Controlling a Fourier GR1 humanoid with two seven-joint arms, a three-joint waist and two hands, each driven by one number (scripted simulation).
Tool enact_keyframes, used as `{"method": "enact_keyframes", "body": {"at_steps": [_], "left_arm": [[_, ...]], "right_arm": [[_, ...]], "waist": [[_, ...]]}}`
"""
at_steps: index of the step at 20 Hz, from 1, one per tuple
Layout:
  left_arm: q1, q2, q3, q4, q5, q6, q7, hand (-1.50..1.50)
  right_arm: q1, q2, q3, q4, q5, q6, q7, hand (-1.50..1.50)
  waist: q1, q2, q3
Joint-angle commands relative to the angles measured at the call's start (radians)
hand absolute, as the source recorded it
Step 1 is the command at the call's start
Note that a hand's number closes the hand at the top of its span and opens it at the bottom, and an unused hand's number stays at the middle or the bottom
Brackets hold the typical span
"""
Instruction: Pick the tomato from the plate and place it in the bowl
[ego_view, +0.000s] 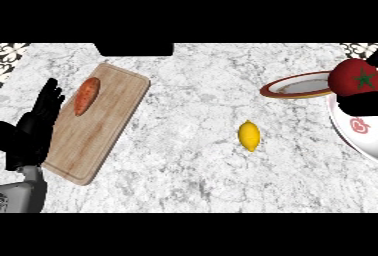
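One tomato (354, 77) sits at the right edge, above the white bowl (347, 131) and just beside the plate (295, 86), with a dark shape under it (probably the right hand, fingers unreadable). The carry looks nearly done; next is lowering and release. The left hand (37, 127) rests open by the board (100, 130).

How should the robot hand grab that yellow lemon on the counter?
Probably around the lemon's fat middle, coming down from above with fingers on its left and right sides. It lies flat with its pointed ends toward the near and far edges, and the counter around it is open.
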Motion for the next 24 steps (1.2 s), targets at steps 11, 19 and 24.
{"method": "enact_keyframes", "body": {"at_steps": [11,19,24], "left_arm": [[-0.019,-0.008,0.003,0.022,-0.023,-0.011,-0.022,0.00],[-0.027,-0.026,0.012,0.018,-0.022,0.000,-0.022,0.00],[-0.006,-0.005,0.014,0.007,-0.001,-0.040,-0.015,0.00]], "right_arm": [[0.014,-0.085,-0.289,0.509,-0.159,-0.254,-0.483,1.50],[-0.108,-0.138,-0.348,0.943,-0.162,-0.412,-0.724,1.50],[-0.091,-0.223,-0.374,1.098,-0.163,-0.225,-0.612,1.50]], "waist": [[0.015,0.007,0.001],[0.023,0.009,0.001],[0.031,0.011,0.001]]}}
